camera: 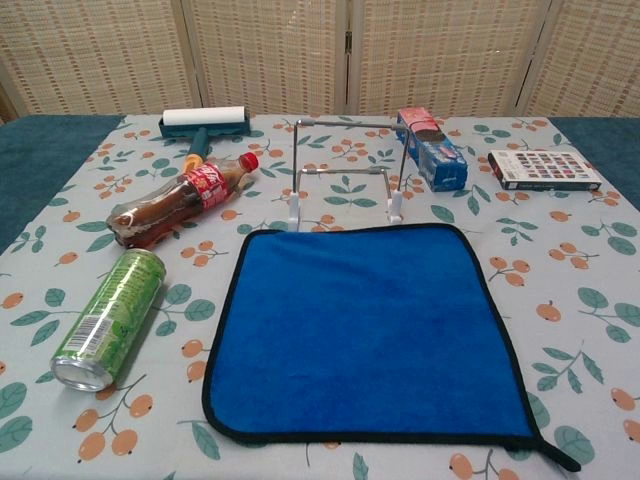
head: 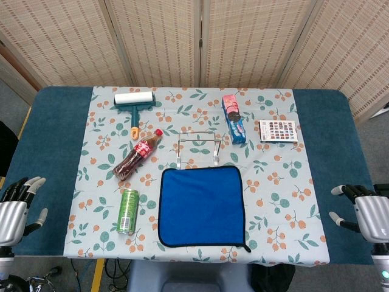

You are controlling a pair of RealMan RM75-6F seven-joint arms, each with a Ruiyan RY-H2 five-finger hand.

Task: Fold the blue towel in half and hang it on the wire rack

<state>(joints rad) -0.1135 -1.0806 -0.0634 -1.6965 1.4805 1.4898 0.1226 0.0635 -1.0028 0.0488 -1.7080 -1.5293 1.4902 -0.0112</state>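
Observation:
The blue towel (head: 202, 205) (camera: 365, 330) lies flat and unfolded on the flowered tablecloth, edged in black, with a small loop at its near right corner. Just behind its far edge stands the white wire rack (head: 197, 149) (camera: 345, 170), bare. My left hand (head: 17, 208) hovers off the table's left side, fingers spread, holding nothing. My right hand (head: 364, 213) hovers at the table's right side, fingers apart and holding nothing. Both hands are far from the towel and appear only in the head view.
A green can (head: 128, 210) (camera: 108, 318) lies left of the towel, with a cola bottle (head: 137, 154) (camera: 180, 198) and a lint roller (head: 134, 104) (camera: 203, 125) behind it. A biscuit pack (head: 233, 118) (camera: 430, 148) and a small box (head: 279, 131) (camera: 545, 169) lie right of the rack.

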